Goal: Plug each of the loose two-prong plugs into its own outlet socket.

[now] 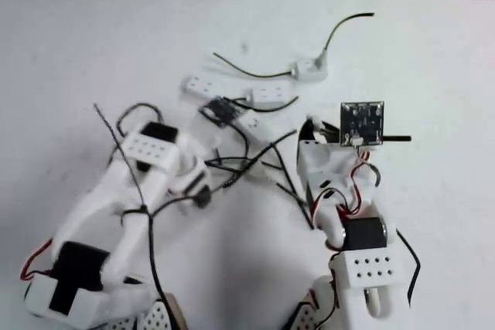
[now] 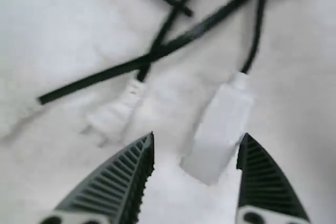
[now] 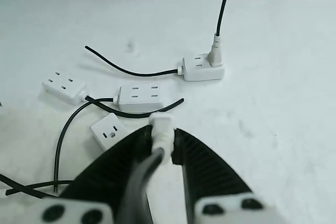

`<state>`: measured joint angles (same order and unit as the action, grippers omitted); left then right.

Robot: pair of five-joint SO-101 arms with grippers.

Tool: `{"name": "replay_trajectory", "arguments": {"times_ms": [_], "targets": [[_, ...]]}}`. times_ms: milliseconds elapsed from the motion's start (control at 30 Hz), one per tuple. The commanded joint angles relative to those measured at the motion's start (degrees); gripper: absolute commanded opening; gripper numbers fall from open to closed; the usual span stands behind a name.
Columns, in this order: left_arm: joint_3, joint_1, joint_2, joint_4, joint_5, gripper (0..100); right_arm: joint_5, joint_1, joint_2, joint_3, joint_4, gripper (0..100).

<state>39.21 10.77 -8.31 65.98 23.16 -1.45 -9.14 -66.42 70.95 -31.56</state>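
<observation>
We hold one plug [image 3: 161,132] clamped between the right jaws near the middle of the worktop [image 3: 283,35], just short of the nearest outlet block [image 3: 139,94]. The grip looks to us the chief risk. The plug sits slightly askew, so its prongs may meet the slots crooked and merely shove the light block along. Its stiff cord [image 3: 139,174] could twist it further. The left jaws stand apart astride a white cord end [image 2: 220,124], with a two-prong plug [image 2: 113,116] just beside it, and the crossed cords [image 2: 157,51] there could snag. Toward the far edge, one outlet [image 3: 202,69] already carries a fitted plug [image 3: 216,55]. The held plug's prongs are hidden, and we cannot tell whether the white cord end is plug or socket.
</observation>
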Motion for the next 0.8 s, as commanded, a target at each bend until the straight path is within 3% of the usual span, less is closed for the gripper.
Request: {"name": "replay_trajectory", "arguments": {"times_ms": [0,300,467,600,767], "targets": [[-6.8,-5.4,0.0,-0.5,3.1,26,0.7,0.4,-1.1,-3.3,-0.1,1.7],[-13.0,-8.8,-1.2,6.8,6.9,26,0.7,0.2,-1.1,-3.3,-0.1,1.7],[-10.5,-8.6,-10.5,8.8,8.1,26,0.7,-1.0,-1.1,-3.3,-0.3,1.7],[-2.0,-5.7,-19.6,7.2,11.5,26,0.7,-1.3,-1.1,-3.2,-0.3,1.7],[10.3,-0.9,-23.5,-2.1,14.2,27,0.7,-1.2,-1.1,-3.2,-0.3,1.7]]}}
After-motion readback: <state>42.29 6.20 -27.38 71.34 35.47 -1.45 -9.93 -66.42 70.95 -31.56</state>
